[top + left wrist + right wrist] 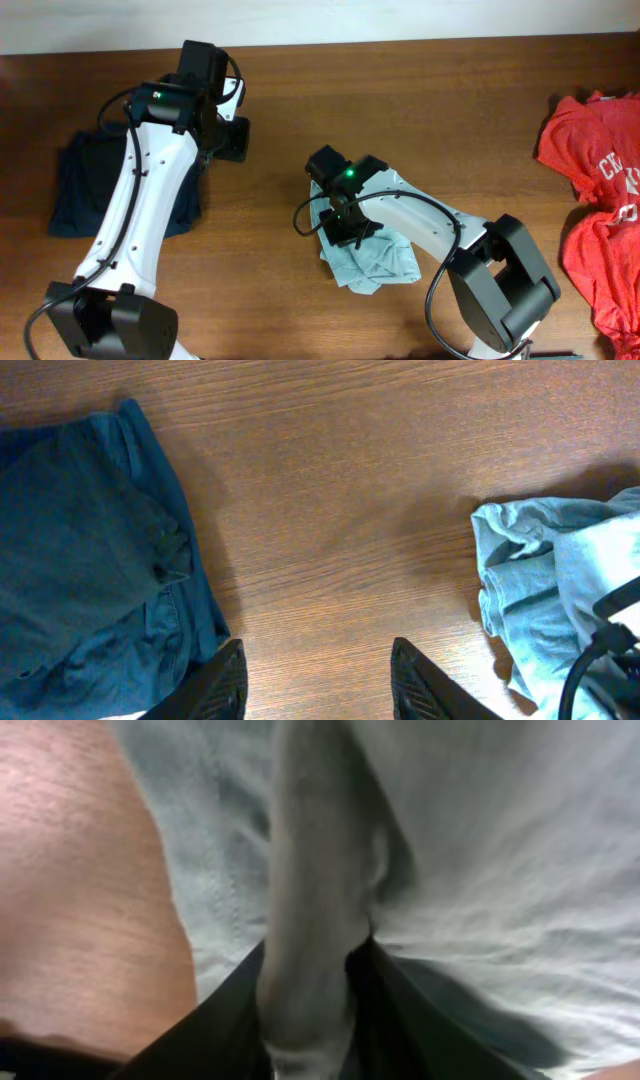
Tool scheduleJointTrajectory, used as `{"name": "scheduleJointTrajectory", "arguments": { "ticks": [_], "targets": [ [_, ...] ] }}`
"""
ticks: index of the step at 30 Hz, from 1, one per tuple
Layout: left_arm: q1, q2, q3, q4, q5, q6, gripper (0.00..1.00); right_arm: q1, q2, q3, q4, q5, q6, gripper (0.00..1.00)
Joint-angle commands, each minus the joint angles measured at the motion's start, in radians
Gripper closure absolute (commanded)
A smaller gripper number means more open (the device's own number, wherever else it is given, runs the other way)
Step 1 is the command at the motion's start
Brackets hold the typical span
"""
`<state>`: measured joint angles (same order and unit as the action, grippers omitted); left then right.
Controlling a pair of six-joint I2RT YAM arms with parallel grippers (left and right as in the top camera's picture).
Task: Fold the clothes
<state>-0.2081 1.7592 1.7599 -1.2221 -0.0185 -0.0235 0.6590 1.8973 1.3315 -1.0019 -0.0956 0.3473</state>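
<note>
A crumpled light blue garment lies at the table's middle. My right gripper is down on its left part and is opening around a fold of the cloth, which fills the right wrist view. The garment also shows at the right of the left wrist view. A dark blue garment lies folded at the left and shows in the left wrist view. My left gripper is open and empty above bare wood between the two garments.
A pile of red clothes lies at the right edge of the table. The wooden table ends at a pale wall along the far side.
</note>
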Motion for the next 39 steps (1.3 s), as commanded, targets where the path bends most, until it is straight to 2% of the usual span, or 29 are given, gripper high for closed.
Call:
{"name": "scheduleJointTrajectory", "arguments": {
  "ticks": [1, 5, 9, 13, 19, 22, 25, 28, 30, 32, 35, 39],
  "targets": [
    [0.006, -0.024, 0.01, 0.01, -0.004, -0.006, 0.53, 0.02, -0.042, 0.031, -0.007, -0.119, 0.003, 0.7],
    [0.006, -0.024, 0.01, 0.017, -0.004, -0.006, 0.5, 0.023, -0.086, 0.047, -0.005, -0.268, -0.073, 0.68],
    [0.006, -0.024, 0.01, 0.017, -0.005, -0.006, 0.5, -0.002, -0.161, 0.049, -0.031, -0.215, -0.076, 0.69],
    [0.006, -0.024, 0.01, 0.018, -0.008, -0.006, 0.49, -0.09, -0.223, 0.049, -0.071, -0.123, -0.054, 0.6],
    [0.006, -0.024, 0.01, 0.021, -0.007, -0.006, 0.49, -0.176, -0.198, 0.029, -0.098, -0.13, -0.054, 0.65],
    [0.006, -0.024, 0.01, 0.033, -0.007, -0.006, 0.49, -0.162, -0.162, -0.013, -0.01, -0.162, -0.02, 0.73],
    [0.006, -0.024, 0.01, 0.038, -0.007, -0.006, 0.48, -0.143, -0.11, -0.07, 0.109, -0.162, 0.076, 0.87],
    [0.006, -0.024, 0.01, 0.035, -0.007, -0.005, 0.48, -0.133, -0.045, -0.122, 0.226, -0.17, 0.187, 0.88],
    [0.006, -0.024, 0.01, 0.035, -0.007, -0.006, 0.48, -0.129, 0.005, -0.133, 0.296, -0.24, 0.204, 0.9],
    [0.006, -0.024, 0.01, 0.036, -0.007, -0.006, 0.48, -0.123, 0.035, -0.133, 0.365, -0.33, 0.172, 0.9],
    [0.006, -0.024, 0.01, 0.036, -0.003, -0.006, 0.44, -0.116, 0.033, -0.129, 0.487, -0.552, -0.028, 0.91],
    [0.006, -0.024, 0.01, 0.032, -0.003, -0.006, 0.43, -0.141, -0.044, -0.117, 0.482, -0.568, -0.058, 0.92]
  ]
}}
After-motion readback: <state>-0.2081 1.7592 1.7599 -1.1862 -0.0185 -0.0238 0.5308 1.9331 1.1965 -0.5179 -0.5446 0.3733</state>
